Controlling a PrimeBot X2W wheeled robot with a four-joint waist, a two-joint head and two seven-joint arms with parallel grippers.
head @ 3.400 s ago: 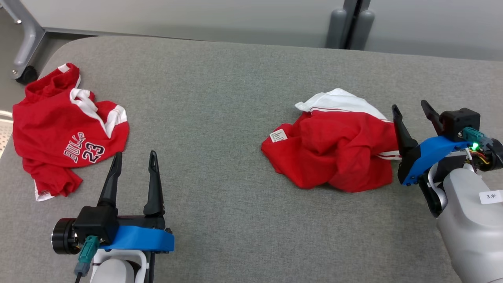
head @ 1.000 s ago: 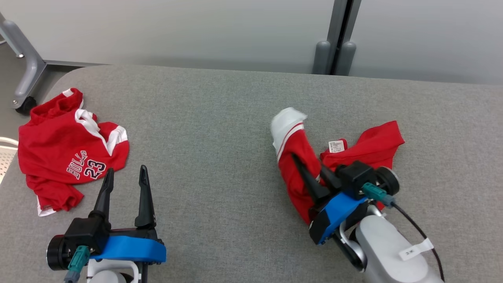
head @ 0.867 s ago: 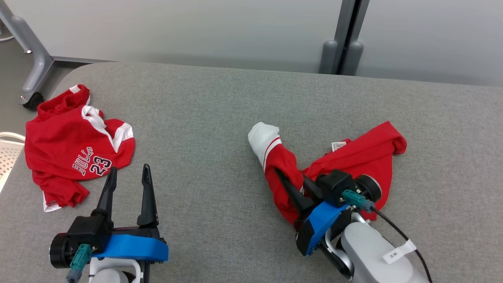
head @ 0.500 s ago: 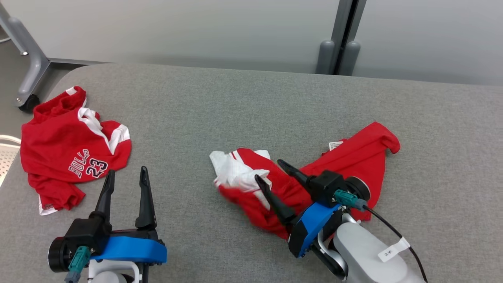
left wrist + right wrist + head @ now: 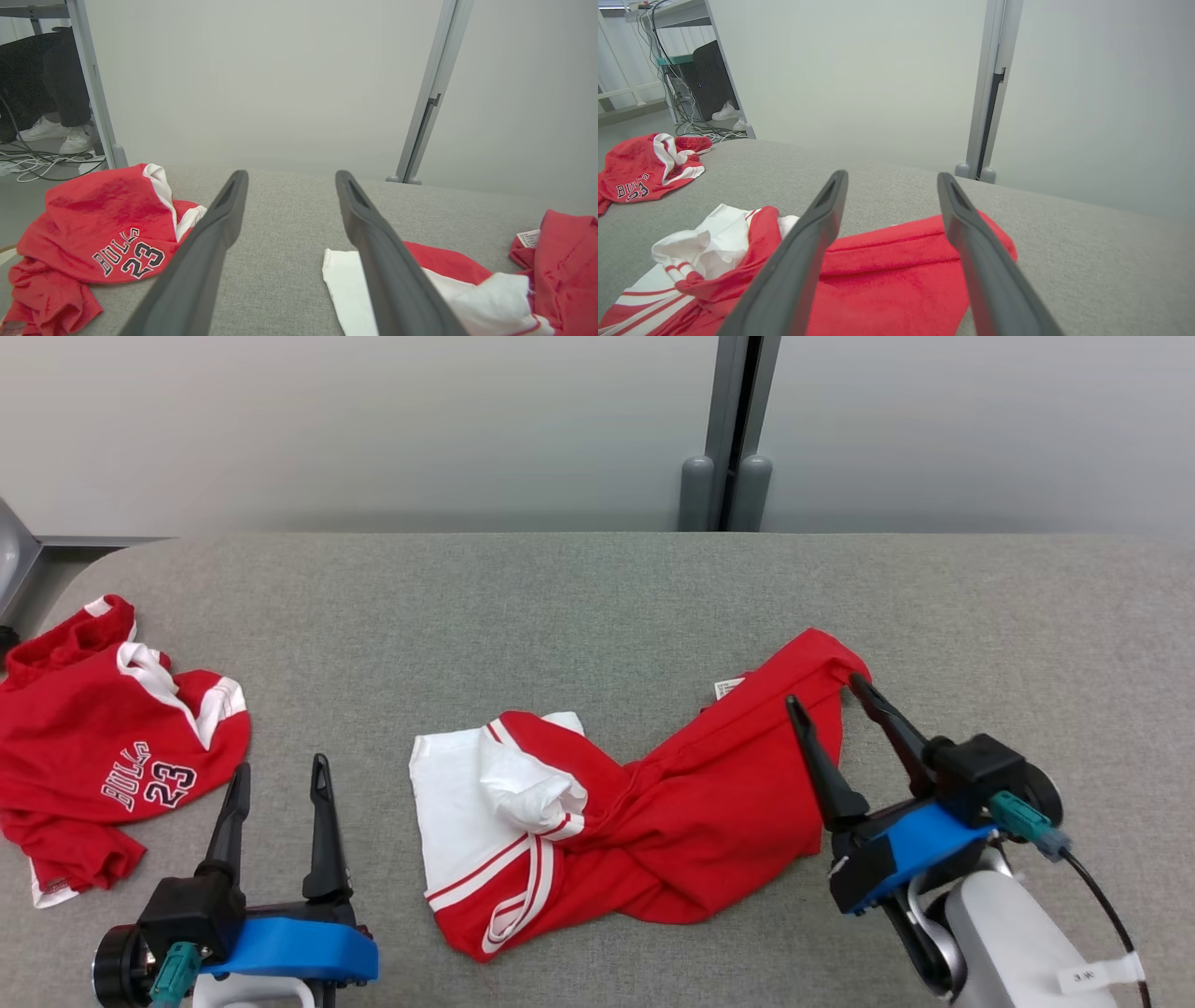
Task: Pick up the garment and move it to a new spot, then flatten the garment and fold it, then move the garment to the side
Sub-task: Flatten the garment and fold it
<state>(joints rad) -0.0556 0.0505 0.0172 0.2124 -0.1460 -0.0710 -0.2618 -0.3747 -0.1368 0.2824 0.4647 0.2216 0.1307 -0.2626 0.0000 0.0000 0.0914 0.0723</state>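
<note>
1. At the counter's [image 5: 597,607] left edge lay a crumpled red Bulls jersey [image 5: 103,747].
2. Just right of it, near the front edge, the left fingers [image 5: 323,821] stood wide apart and empty.
3. Centre-front, the red-and-white garment [image 5: 691,803] lay twisted on the counter, its white part leftward.
4. The right fingers [image 5: 815,756] stood wide over its right end, gripping nothing.

Bare table [image 5: 373,635] — between jersey [image 5: 84,756] and garment [image 5: 691,812]

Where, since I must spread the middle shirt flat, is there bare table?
Bare: far strip of table along the wall; the gap between jersey and shirt, ahead of the left pincer; right of the right pincer. Crowded: near middle, under the shirt.
</note>
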